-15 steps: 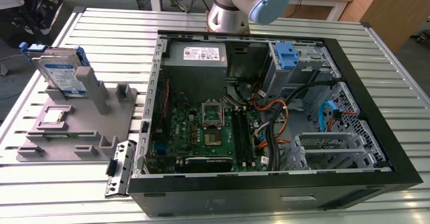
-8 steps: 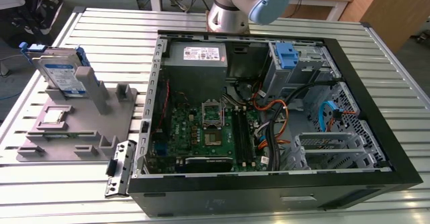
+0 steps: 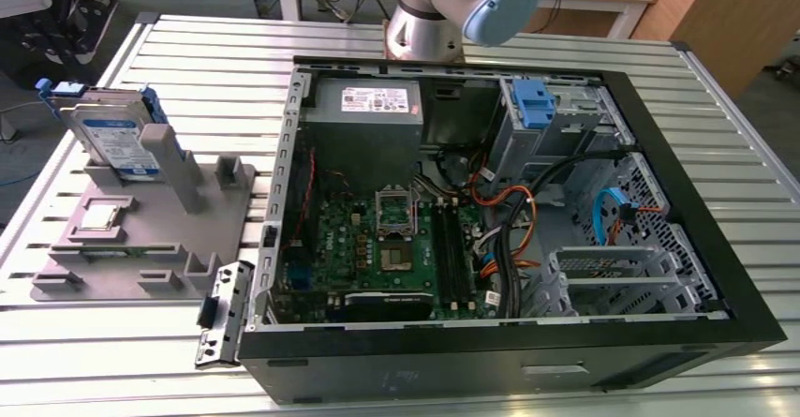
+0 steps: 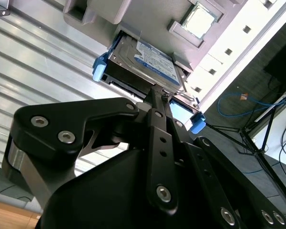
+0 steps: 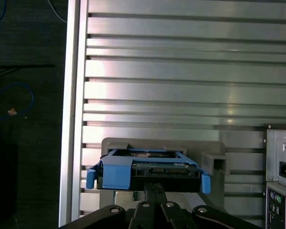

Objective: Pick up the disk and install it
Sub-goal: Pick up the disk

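The disk (image 3: 115, 138) stands on edge in a slot of the grey holder (image 3: 163, 248) at the exterior view's left, silver with a white-and-blue label and a blue carrier frame. In both wrist views the disk (image 4: 143, 59) (image 5: 148, 169) lies straight ahead of my gripper (image 4: 155, 93) (image 5: 155, 188). The black fingers are pressed together, and their tips point at the middle of the disk's near edge. Nothing is held between them. Whether the tips touch the disk is unclear.
The open computer case (image 3: 700, 323) lies on the slatted metal table (image 3: 187, 52), with the power supply (image 3: 369, 103), the motherboard (image 3: 375, 239) and a blue-latched drive bay (image 3: 534, 103) inside. A small silver chip (image 3: 100, 215) (image 4: 199, 20) rests on the holder. The arm's base (image 3: 432, 14) stands behind the case.
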Controlling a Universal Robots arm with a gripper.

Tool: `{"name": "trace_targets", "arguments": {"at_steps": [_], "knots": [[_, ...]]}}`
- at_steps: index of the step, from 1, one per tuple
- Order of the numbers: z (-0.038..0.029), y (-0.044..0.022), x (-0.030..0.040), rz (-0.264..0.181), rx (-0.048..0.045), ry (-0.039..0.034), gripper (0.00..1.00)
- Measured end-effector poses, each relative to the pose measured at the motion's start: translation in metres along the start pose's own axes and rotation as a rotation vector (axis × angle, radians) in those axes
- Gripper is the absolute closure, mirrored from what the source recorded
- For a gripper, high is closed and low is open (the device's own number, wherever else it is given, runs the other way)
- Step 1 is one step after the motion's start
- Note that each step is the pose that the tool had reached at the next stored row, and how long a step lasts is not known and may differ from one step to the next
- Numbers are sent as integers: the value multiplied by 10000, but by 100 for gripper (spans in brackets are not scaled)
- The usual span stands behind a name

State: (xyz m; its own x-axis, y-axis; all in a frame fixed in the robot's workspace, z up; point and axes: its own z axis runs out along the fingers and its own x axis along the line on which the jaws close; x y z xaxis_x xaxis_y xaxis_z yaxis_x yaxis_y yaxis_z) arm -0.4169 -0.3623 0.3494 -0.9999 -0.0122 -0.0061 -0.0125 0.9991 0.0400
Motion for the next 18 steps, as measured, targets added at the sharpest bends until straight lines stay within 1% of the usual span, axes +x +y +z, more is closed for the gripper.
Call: {"name": "trace_targets", "arguments": {"at_steps": [10, 18], "knots": [[0, 0, 0, -6, 0, 0, 89], [0, 0, 0, -163, -1, 6, 89]]}}
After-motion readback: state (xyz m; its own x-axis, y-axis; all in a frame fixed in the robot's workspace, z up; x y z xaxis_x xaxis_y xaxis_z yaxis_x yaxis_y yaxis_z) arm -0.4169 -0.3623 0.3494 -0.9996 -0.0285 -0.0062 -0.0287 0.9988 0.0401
